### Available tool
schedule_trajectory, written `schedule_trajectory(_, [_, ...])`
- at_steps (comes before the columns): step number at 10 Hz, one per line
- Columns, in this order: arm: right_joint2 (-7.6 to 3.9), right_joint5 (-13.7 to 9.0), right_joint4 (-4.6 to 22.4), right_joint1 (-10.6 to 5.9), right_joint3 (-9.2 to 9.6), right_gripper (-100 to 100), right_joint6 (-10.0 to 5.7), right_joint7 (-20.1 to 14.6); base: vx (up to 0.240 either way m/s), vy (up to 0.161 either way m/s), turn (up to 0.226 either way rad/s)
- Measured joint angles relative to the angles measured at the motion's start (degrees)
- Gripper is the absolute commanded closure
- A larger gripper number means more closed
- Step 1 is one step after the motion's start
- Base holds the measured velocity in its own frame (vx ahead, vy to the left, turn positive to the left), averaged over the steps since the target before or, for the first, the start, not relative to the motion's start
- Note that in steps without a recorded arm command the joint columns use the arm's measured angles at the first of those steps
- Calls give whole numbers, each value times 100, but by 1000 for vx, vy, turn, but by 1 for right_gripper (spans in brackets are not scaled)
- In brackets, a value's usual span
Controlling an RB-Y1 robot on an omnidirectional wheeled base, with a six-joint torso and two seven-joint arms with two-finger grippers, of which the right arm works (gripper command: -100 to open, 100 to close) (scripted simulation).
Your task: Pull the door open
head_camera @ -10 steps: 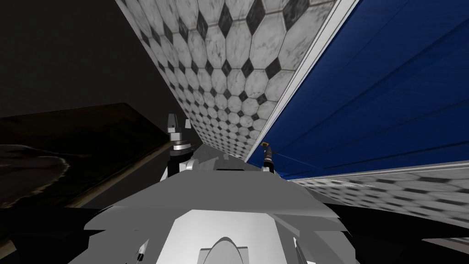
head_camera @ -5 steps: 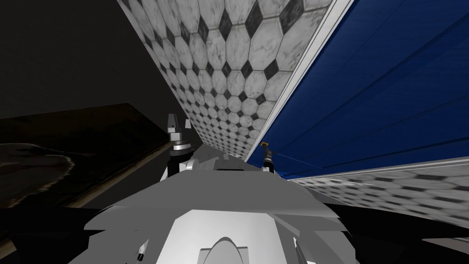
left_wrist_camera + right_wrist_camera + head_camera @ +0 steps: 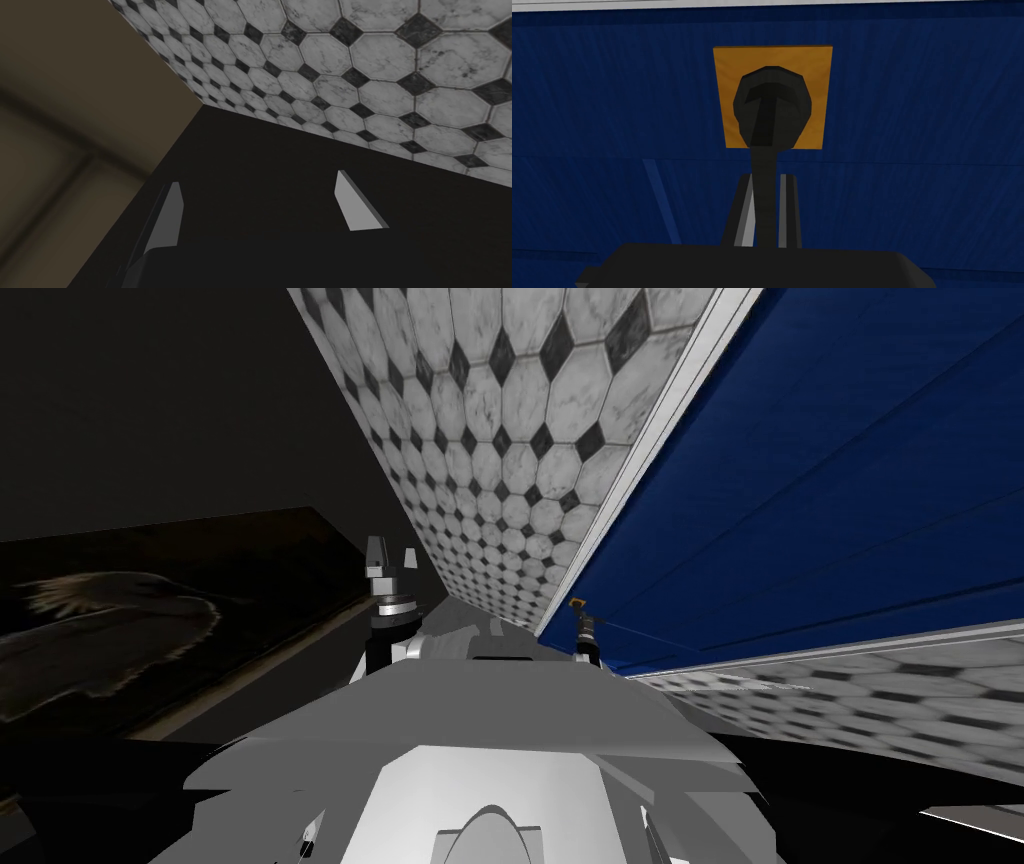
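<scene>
The door (image 3: 820,488) is deep blue with a white frame (image 3: 640,478), set in a tiled wall at my right. A black lever handle (image 3: 764,165) runs from a dark hub on an orange plate (image 3: 817,100) on the door (image 3: 912,125) toward my hand. My right gripper (image 3: 764,210) is shut on the lever, one finger pressing each side of it. In the head view the right gripper (image 3: 585,633) sits at the door's edge by the small orange plate (image 3: 576,603). My left gripper (image 3: 390,556) stands open and holds nothing, with its fingers (image 3: 357,205) wide apart.
A wall of white octagon tiles with black diamonds (image 3: 500,458) runs left of the door frame. A dark framed picture (image 3: 150,618) hangs on the dark wall at my left. More tiling (image 3: 880,698) shows below the door at the right.
My right gripper has closed on the lever handle. The head view has shifted a little, with the tiled wall's left edge moved rightward and the top of the door frame leftward; both arms hold their places.
</scene>
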Motion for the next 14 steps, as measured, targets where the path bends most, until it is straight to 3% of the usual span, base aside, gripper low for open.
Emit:
schedule_trajectory(5, [-161, 190, 15, 82, 322, 100, -129, -362, -223, -40, 111])
schedule_trajectory(8, [-213, 247, -15, 157, 413, 100, -147, -456, -148, -18, 74])
schedule_trajectory(14, [-420, 451, -80, 322, 750, 100, -395, -841, -229, -48, 93])
